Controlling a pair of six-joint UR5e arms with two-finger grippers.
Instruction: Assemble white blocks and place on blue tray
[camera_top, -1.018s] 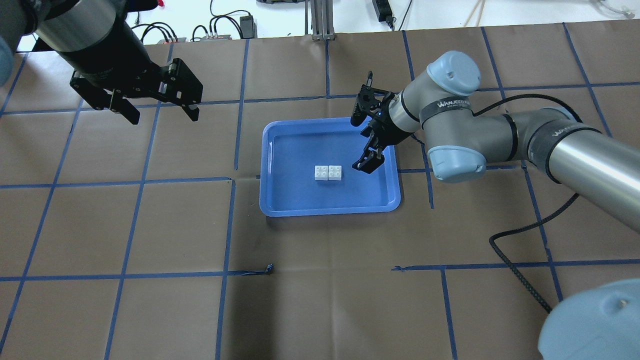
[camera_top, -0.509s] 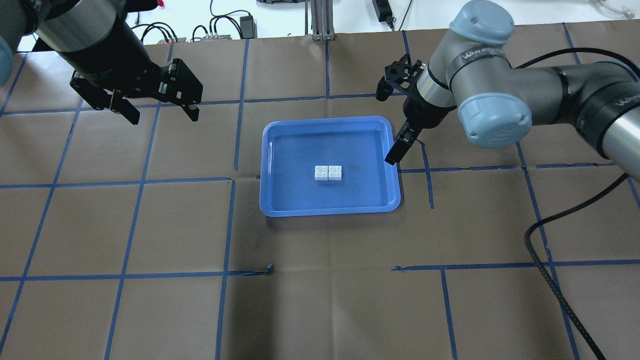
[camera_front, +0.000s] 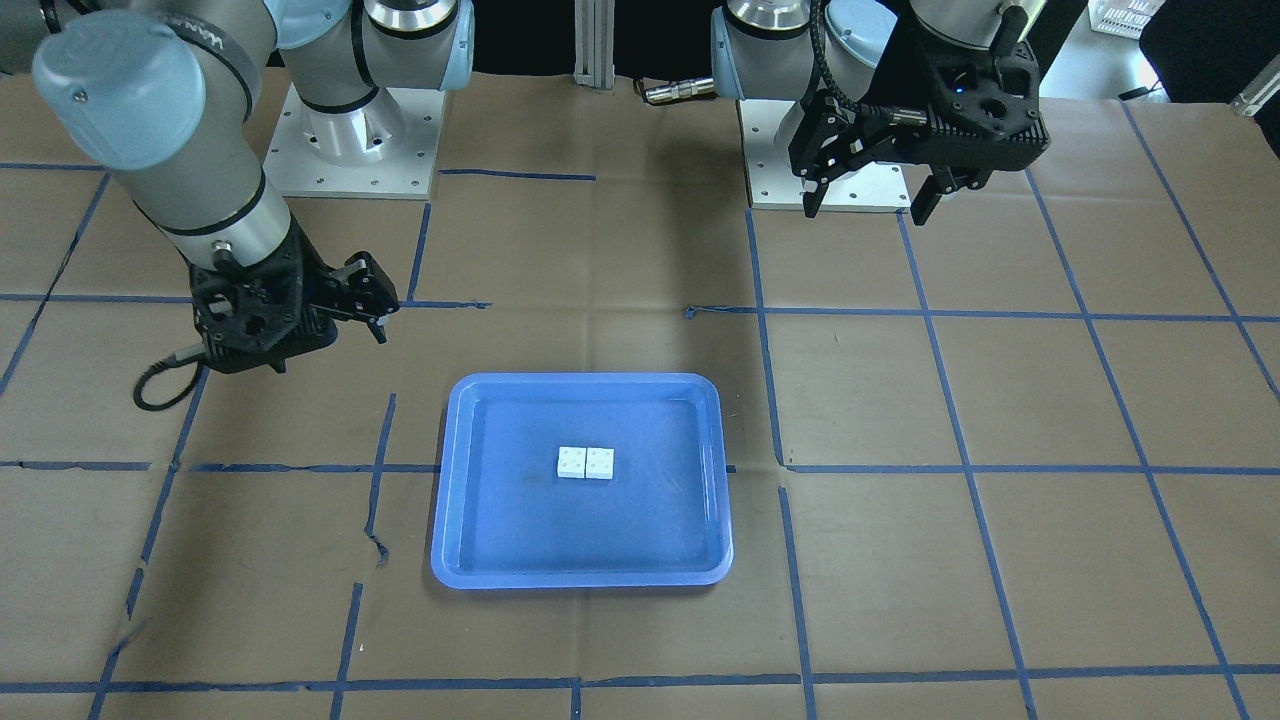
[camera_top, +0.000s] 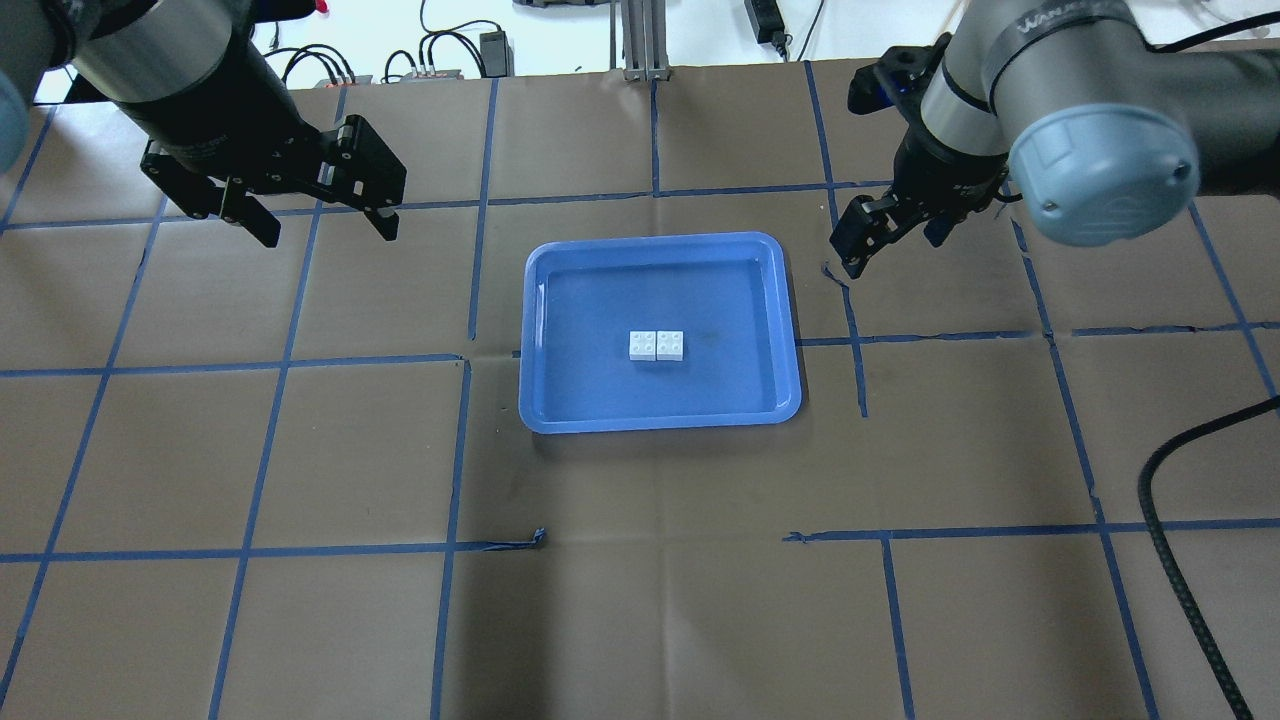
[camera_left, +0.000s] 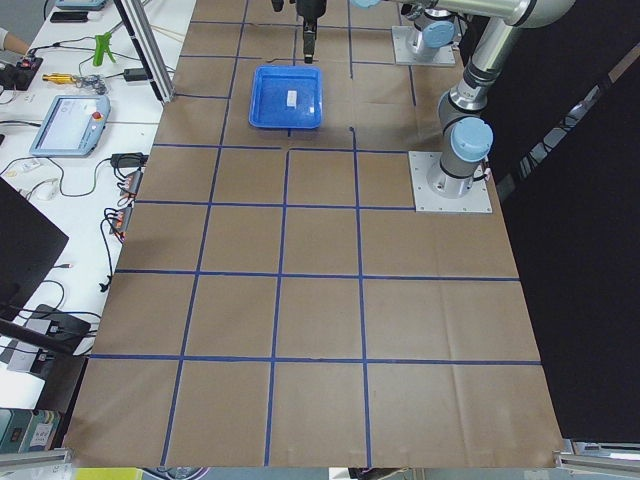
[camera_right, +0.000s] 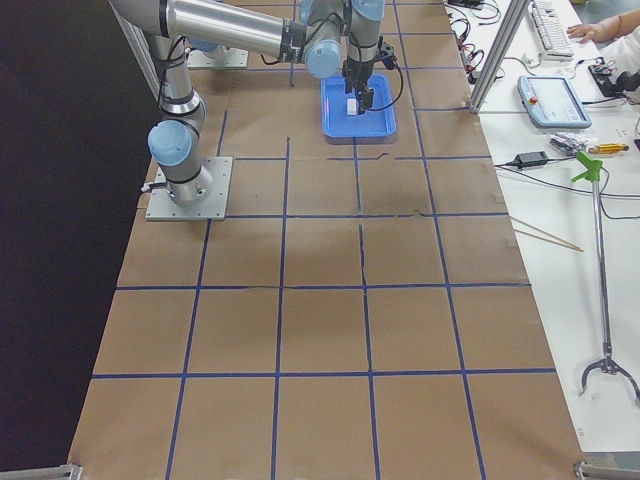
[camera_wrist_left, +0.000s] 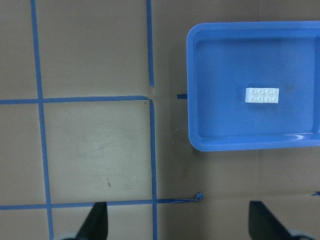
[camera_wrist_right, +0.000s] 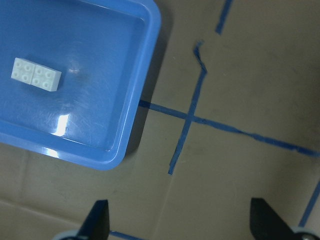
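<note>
Off the blue tray (camera_top: 590, 300) now, right gripper (camera_top: 890, 242) withdrawn, white blocks (camera_top: 657, 346) unmoved

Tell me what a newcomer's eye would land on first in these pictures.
The blue tray stands out at the middle of the brown table, with the two white blocks side by side and touching at its centre. The left gripper hangs open well off the tray's far left corner. The right gripper, also open, hangs just past its far right corner; neither holds anything.

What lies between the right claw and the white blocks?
Overhead view: taped brown paper, then the blue tray rim and bare base before the white blocks.
</note>
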